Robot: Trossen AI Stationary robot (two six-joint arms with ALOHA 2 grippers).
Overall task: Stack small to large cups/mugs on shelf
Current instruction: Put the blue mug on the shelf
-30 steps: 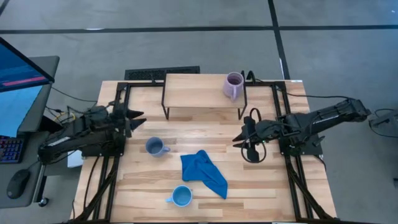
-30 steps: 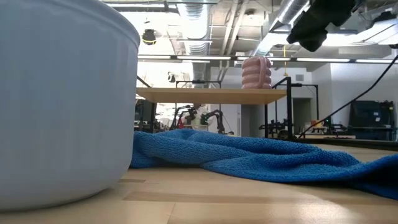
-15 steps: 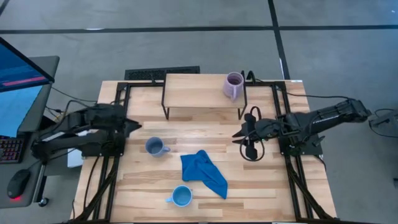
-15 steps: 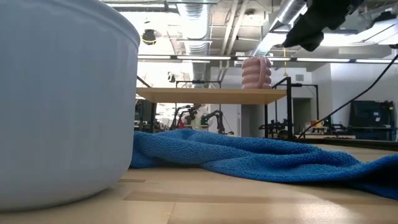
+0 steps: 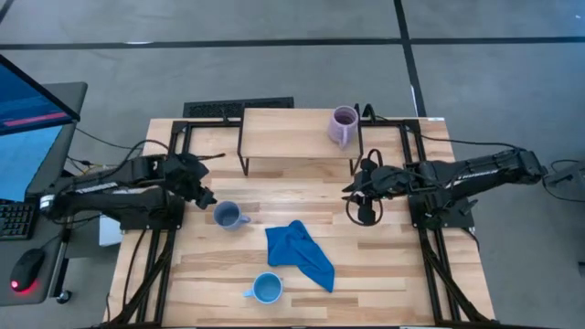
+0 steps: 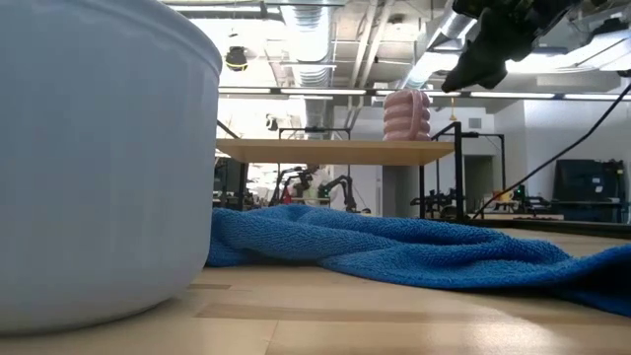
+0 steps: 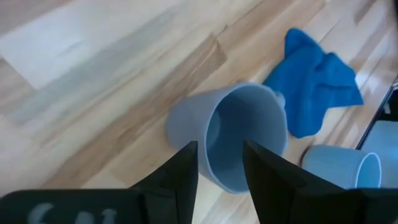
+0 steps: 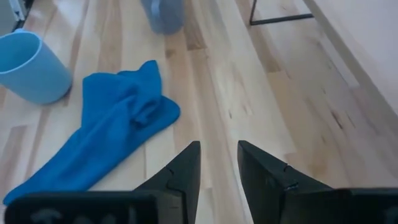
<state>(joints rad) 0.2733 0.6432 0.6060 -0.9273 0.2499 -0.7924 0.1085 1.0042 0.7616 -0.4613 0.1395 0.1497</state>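
High view: one of three done. The pale purple mug (image 5: 343, 125) stands on the shelf (image 5: 283, 132), at its right end. The grey-blue mug (image 5: 228, 216) and the bright light blue mug (image 5: 266, 289) are both on the tabletop (image 5: 228, 265), nothing stacked yet. The left gripper (image 5: 205, 199) sits just beside the grey-blue mug, tips toward it, not visibly touching. The right gripper (image 5: 358, 194) hangs over bare wood below the shelf's right leg, carrying nothing. The blue cloth (image 5: 300, 253) lies to the right of the two loose mugs.

Low view: the purple mug (image 6: 406, 114) stands upright on the shelf plank (image 6: 325, 150). The bright light blue mug (image 6: 99, 158) fills the near foreground, cloth (image 6: 394, 247) behind it. The dark gripper at upper right (image 6: 483, 59) is the right one, up in the air.

Left wrist view: fingers (image 7: 180, 177) spread, nothing between them. The grey-blue mug (image 7: 239, 137) sits right ahead of the tips, mouth in view, looks tilted from this angle. Light blue mug (image 7: 339, 168) and cloth (image 7: 317, 84) are farther off.

Right wrist view: fingers (image 8: 183, 171) apart, empty; cloth, wood and the grey-blue mug ahead, light blue mug (image 8: 31, 65) off to one side.

My read: grey-blue mug is next, two mugs left to move and nest.
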